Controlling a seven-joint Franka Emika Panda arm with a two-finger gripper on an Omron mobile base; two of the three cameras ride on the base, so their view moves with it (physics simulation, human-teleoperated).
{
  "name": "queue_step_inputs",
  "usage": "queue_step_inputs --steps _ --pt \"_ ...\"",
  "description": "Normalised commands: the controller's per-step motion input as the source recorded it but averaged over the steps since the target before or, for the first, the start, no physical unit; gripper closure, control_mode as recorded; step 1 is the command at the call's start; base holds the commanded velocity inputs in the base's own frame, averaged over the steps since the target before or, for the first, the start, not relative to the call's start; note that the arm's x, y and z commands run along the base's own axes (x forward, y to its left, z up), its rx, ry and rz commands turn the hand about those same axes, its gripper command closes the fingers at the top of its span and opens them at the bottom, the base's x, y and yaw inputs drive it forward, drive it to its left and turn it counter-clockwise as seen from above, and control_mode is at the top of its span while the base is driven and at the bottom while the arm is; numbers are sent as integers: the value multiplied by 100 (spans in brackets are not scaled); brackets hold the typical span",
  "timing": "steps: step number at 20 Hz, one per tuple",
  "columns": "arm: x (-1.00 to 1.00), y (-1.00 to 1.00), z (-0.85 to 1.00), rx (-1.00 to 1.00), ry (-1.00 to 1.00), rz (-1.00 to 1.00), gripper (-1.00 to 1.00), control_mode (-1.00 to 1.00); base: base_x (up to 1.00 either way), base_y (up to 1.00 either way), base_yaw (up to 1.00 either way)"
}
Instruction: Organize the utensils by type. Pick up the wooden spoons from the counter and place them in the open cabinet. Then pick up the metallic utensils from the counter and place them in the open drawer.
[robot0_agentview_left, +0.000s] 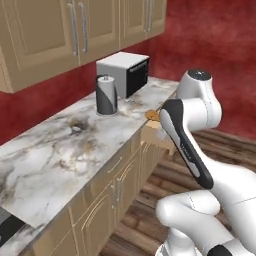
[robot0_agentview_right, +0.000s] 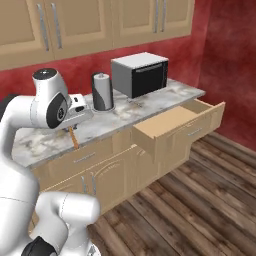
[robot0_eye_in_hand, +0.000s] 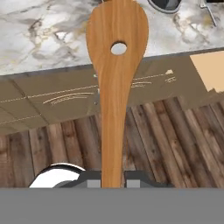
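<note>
My gripper (robot0_eye_in_hand: 113, 181) is shut on the handle of a wooden spoon (robot0_eye_in_hand: 116, 65), orange-brown with a round hole in its oval bowl. In the right base view the spoon (robot0_agentview_right: 74, 138) hangs down from the gripper (robot0_agentview_right: 72, 126) over the front edge of the marble counter (robot0_agentview_right: 125, 119). The left base view shows a bit of the spoon (robot0_agentview_left: 152, 115) past my forearm. To the right stands the open drawer (robot0_agentview_right: 167, 123), tan and bare inside. A thin silver-grey metal piece (robot0_eye_in_hand: 209, 12) lies on the counter (robot0_eye_in_hand: 39, 30) near the toaster oven. The open cabinet is out of view.
A silver toaster oven (robot0_agentview_right: 140, 74) with a dark door and a dark grey cylinder (robot0_agentview_right: 102, 91) stand at the back of the counter. Wall cabinets (robot0_agentview_left: 60, 30) with shut doors hang above. Base cabinet fronts (robot0_eye_in_hand: 57, 100) and a wood floor (robot0_agentview_right: 190, 200) lie below the hand.
</note>
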Motion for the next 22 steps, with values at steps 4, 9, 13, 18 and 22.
queue_step_inputs --steps 4,9,13,18,22 --pt "0 0 0 0 0 0 100 100 -88 74 19" --pt "0 0 0 0 0 0 100 100 -79 86 5" --pt "0 0 0 0 0 0 100 100 -53 96 0" --pt "0 0 0 0 0 0 100 100 -64 94 12" --pt "0 0 0 0 0 0 100 100 -64 63 56"
